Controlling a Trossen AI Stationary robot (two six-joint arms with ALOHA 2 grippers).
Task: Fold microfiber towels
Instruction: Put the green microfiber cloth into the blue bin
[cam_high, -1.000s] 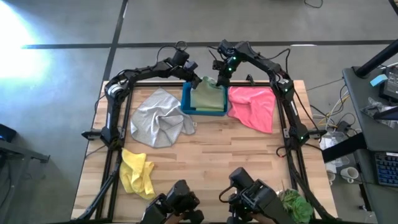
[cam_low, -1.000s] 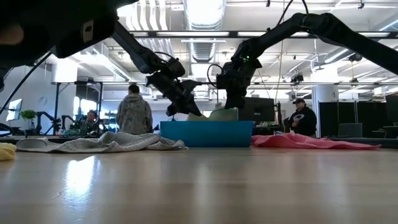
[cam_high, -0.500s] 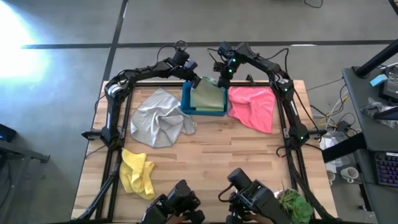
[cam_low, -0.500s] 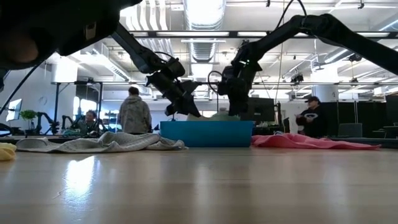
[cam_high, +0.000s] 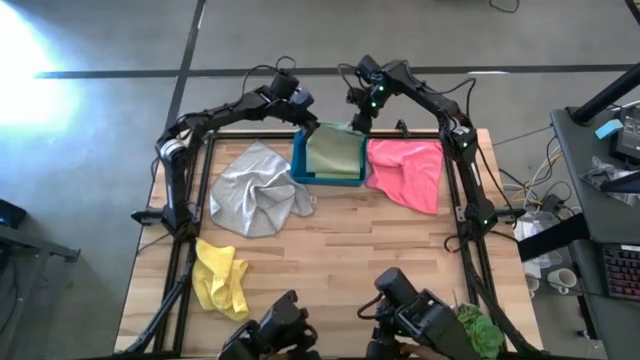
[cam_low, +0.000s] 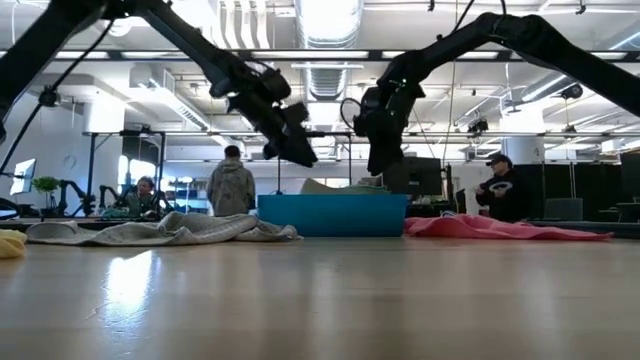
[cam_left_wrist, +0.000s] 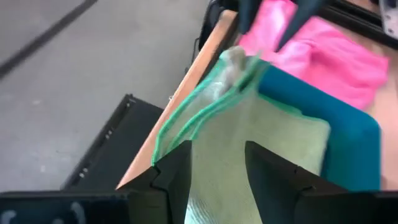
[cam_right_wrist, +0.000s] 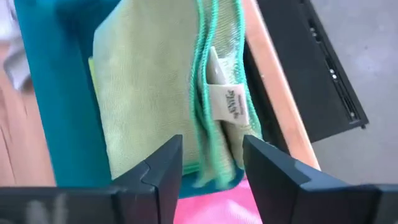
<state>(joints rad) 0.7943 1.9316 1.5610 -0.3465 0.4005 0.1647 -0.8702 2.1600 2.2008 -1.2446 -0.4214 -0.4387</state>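
A pale sage green towel (cam_high: 336, 152) lies folded in the blue bin (cam_high: 300, 165) at the table's far edge. Its green-trimmed far edge (cam_right_wrist: 214, 74) rests on the bin's far rim. My left gripper (cam_high: 303, 118) hangs open above the bin's far left corner. My right gripper (cam_high: 359, 124) hangs open above its far right corner. Neither holds anything. A grey towel (cam_high: 255, 190) lies crumpled left of the bin, and a pink towel (cam_high: 405, 172) lies to its right. A yellow towel (cam_high: 222, 278) sits near left, and a green potted plant at the near right corner.
The black frame rails (cam_high: 185, 200) run along both sides of the wooden table. Bare wood (cam_high: 340, 250) lies between the bin and the near edge. Beyond the table, people (cam_low: 232, 185) stand and sit in the room.
Both grippers have opened and let go of the sage green towel's far edge. My left gripper has risen away from the bin. The towel's raised far edge still lies at the bin's far rim.
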